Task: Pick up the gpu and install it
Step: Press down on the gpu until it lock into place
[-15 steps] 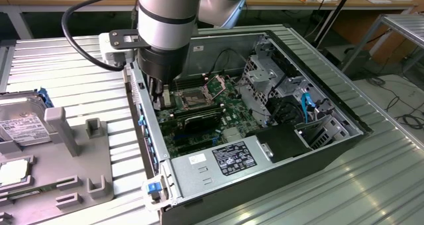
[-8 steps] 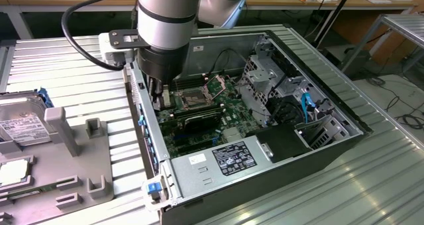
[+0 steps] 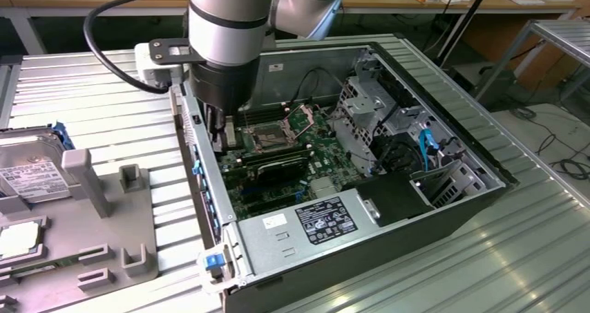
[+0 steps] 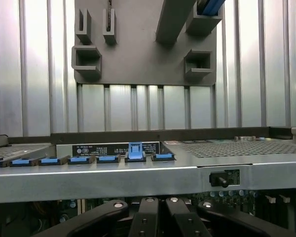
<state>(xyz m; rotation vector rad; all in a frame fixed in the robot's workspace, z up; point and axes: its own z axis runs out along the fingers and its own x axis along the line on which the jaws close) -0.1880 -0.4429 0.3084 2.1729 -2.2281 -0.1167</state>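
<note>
Nearest me a small blue latch (image 3: 214, 261) sticks out at the corner of the open computer case (image 3: 461, 195), which lies on its side on the ribbed metal tabletop (image 3: 516, 258), with the labelled power supply (image 3: 322, 222) just behind that corner. Off toward the exterior view's left sit a grey fixture (image 3: 101, 209) and a silver hard drive (image 3: 27, 168), well apart from the work. The arm (image 3: 226, 23) reaches straight down inside the case, hard against its rear wall, and the fingers (image 3: 217, 130) hang just over the motherboard (image 3: 276, 188), beside the processor socket (image 3: 273, 135). A long dark card stands on edge across the board just beside them; I take it for the gpu (image 3: 272, 162), apparently already in its slot, though I cannot tell whether the fingers touch it. From the wrist view, the black fingers (image 4: 145, 222) are drawn narrow, close together, with nothing visible between them. Beyond them runs the case's rear wall (image 4: 138, 180) with its row of blue clips (image 4: 96, 159), then the tabletop and the grey fixture. To my eye this is the seating end of the job, not the picking up. Any further move, I judge, calls for a straight, careful path clear of the rear wall and the clips, and for the card sitting square and fully down.
</note>
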